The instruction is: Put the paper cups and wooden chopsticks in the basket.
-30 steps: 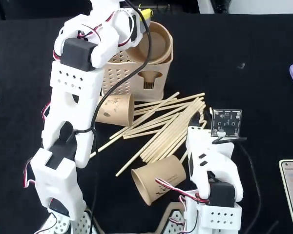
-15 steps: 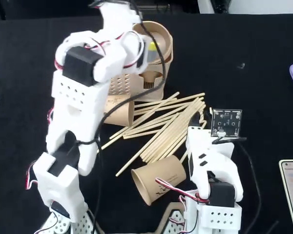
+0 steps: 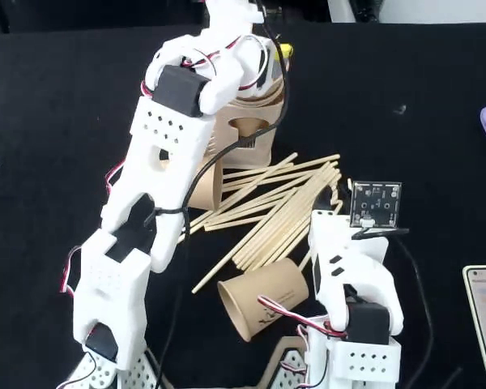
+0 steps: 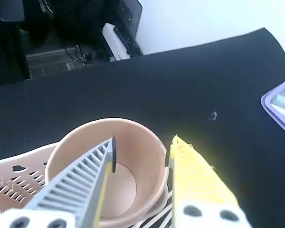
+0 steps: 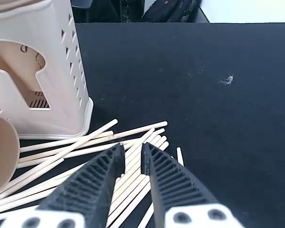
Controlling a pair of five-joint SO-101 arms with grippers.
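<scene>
Right gripper hangs with jaws barely parted and empty, just over the wooden chopsticks, whose long axes run diagonally away to the right of the basket. A fallen paper cup lies beside its arm. Farther off, the left gripper spreads wide astride the rim of an upright paper cup in the basket, apparently released. The loose pieces lie nearer the right arm.

Your right gripper: jaws narrowly apart, nothing between them, above wooden chopsticks strewn on black table. Basket just beyond sticks, inner cup showing through cutout. Loose paper cup at edge.
</scene>
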